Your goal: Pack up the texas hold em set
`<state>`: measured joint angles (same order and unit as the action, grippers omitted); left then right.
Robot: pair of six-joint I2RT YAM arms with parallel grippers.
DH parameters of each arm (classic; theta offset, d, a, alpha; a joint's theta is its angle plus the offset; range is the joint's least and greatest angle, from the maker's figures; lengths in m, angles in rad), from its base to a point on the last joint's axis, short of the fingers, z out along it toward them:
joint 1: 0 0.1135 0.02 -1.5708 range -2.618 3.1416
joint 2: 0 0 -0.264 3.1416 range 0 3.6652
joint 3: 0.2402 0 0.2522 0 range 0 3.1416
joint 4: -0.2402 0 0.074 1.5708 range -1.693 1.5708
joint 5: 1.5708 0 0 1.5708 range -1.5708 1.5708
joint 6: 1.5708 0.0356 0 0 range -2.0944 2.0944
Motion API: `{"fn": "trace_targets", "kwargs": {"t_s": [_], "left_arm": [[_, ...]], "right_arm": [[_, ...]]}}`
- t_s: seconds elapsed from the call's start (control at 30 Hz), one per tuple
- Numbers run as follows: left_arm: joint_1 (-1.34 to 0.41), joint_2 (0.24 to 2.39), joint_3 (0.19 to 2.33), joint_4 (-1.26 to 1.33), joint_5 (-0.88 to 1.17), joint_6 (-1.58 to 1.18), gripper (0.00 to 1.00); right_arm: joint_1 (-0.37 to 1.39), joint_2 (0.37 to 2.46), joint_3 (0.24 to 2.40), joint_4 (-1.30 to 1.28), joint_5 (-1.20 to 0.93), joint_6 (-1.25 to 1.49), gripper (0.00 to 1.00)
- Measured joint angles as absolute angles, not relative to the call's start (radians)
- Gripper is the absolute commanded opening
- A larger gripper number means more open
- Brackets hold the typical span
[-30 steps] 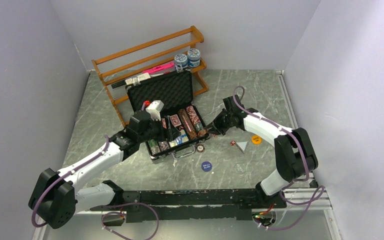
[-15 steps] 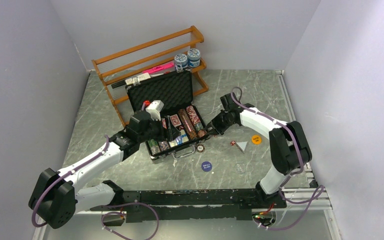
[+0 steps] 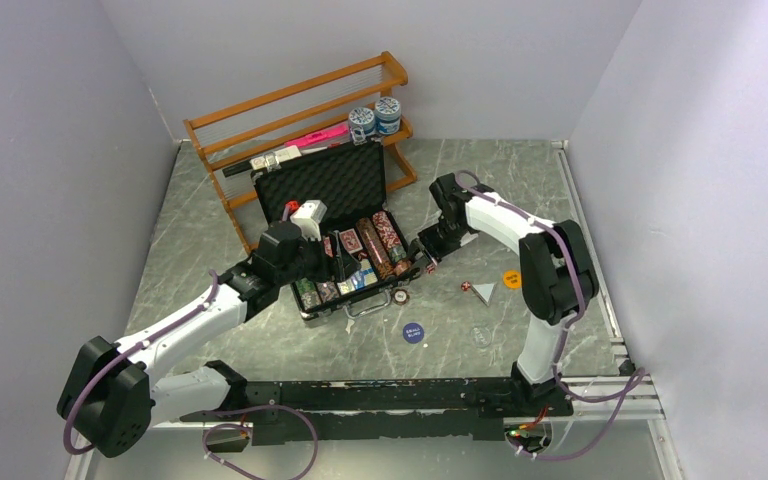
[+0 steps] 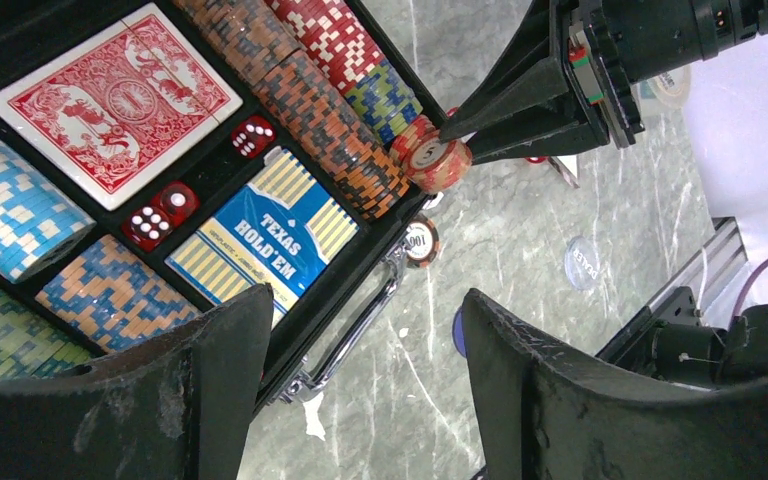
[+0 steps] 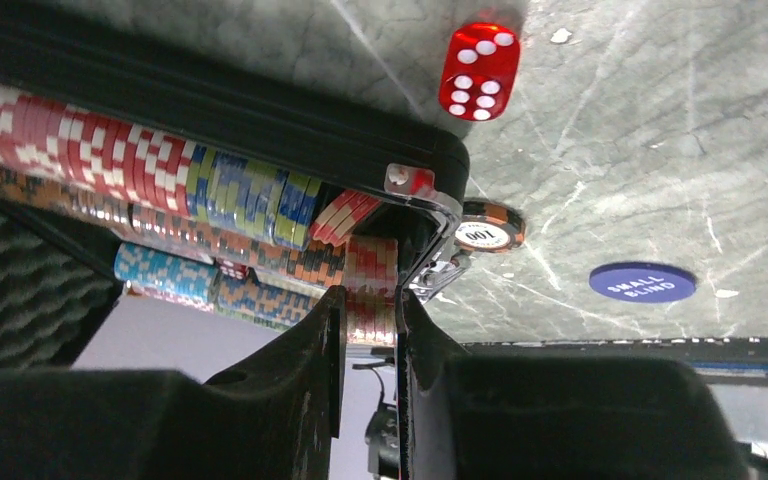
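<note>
Nearest the bases on the table point(image 3: 500, 190): blue disc point(image 3: 413, 332), clear disc point(image 3: 480, 336). Further back: loose chip point(image 3: 401, 295) just beside the case handle point(image 4: 345, 330), red die point(image 3: 467, 287), orange disc point(image 3: 512, 279). Open case point(image 3: 325, 185) mid-table, packed with chip rows point(image 4: 300, 90), red deck point(image 4: 110, 100), blue deck point(image 4: 270, 225), three dice point(image 4: 160, 215). Left gripper point(image 4: 365, 310) spread wide above the case front, nothing between fingers. Right gripper point(image 3: 423, 256) pinching small chip stack point(image 4: 437, 160) at the case's right front corner. Behind: wooden rack point(image 3: 290, 100), two jars point(image 3: 375, 118) on it
</note>
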<state>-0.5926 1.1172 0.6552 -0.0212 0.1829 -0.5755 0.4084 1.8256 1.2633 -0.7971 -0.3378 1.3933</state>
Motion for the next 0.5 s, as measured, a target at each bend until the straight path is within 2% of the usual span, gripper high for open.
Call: {"fn": "trace_targets", "kwargs": {"t_s": [0.37, 0.5], "left_arm": [[-0.593, 1.114, 0.655, -0.022, 0.160, -0.560, 0.75], [-0.593, 1.114, 0.655, -0.031, 0.160, -0.559, 0.75]], "right_arm": [[0.395, 1.880, 1.346, -0.933, -0.280, 1.443, 0.01], [0.382, 1.884, 1.346, -0.937, -0.264, 1.448, 0.06]]}}
